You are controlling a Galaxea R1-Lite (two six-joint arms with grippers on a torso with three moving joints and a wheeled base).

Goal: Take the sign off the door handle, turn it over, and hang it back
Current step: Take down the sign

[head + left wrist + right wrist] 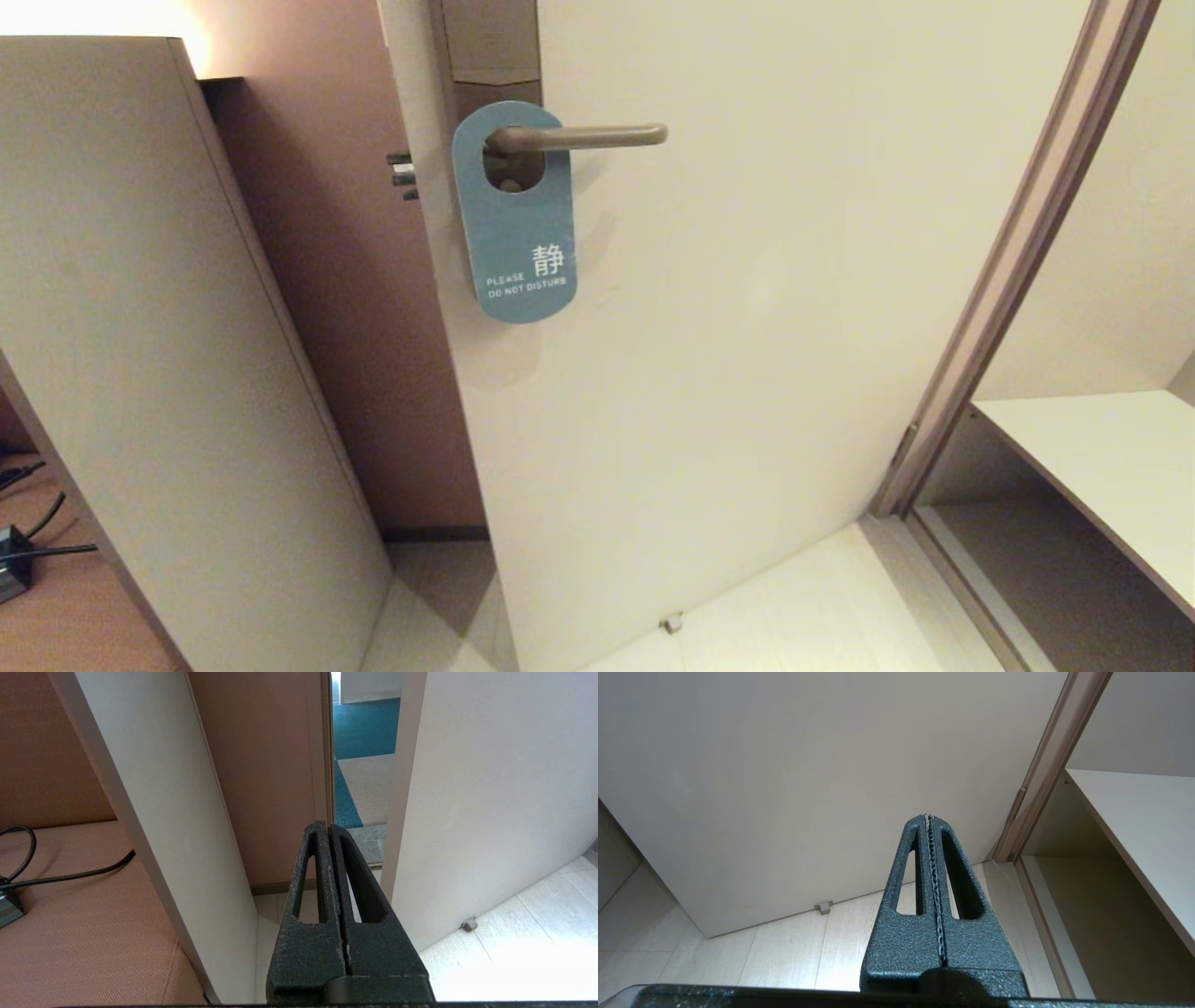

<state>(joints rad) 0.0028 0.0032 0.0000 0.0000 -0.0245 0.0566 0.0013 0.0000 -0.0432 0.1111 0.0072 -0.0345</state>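
A: Start with the big things. What fills the view?

B: The pale door (pixel 747 327), standing ajar, with a tall cabinet panel (pixel 140 327) to its left and a shelf (pixel 1102 467) in the recess on the right. Tiled floor (pixel 794 607) runs along below.

A: And the door handle?

B: The door handle (pixel 579 137) sits high on the door's left side, its lever pointing right. The sign (pixel 515 215) hangs on it through its oval hole, close to the plate, blue-grey face outward reading "PLEASE DO NOT DISTURB".

A: So how far along is the job?

B: I judge it not begun: taking it off, turning it over and rehanging it are all left.

A: The grippers?

B: The left gripper (pixel 329 828) is clenched on nothing, low near the door's left edge. The right gripper (pixel 928 817) is likewise clamped empty, low before the door. Neither shows in the head view, so the sign hangs well above both.
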